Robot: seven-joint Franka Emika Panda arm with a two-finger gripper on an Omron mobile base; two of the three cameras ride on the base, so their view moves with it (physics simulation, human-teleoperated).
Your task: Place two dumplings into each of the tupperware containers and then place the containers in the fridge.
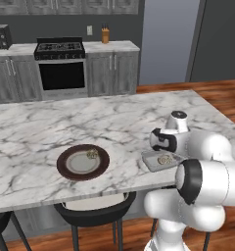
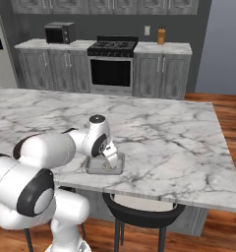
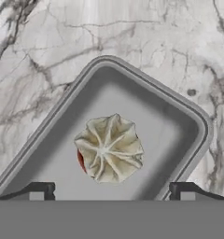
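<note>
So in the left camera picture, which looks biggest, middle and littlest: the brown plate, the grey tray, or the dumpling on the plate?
Largest to smallest, as they look in the left base view:
1. The brown plate.
2. The grey tray, though the arm hides part of it, so its full size is unsure.
3. The dumpling on the plate, clearly the littlest.

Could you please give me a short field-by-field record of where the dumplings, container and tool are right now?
tool: open, tips spread wide, directly above the container
container: grey tray on the marble island, near its front edge
dumpling in container: one, lying free between the tips, not gripped
brown-rimmed plate: left of the container
dumpling on plate: one, near the plate's far right side
</note>
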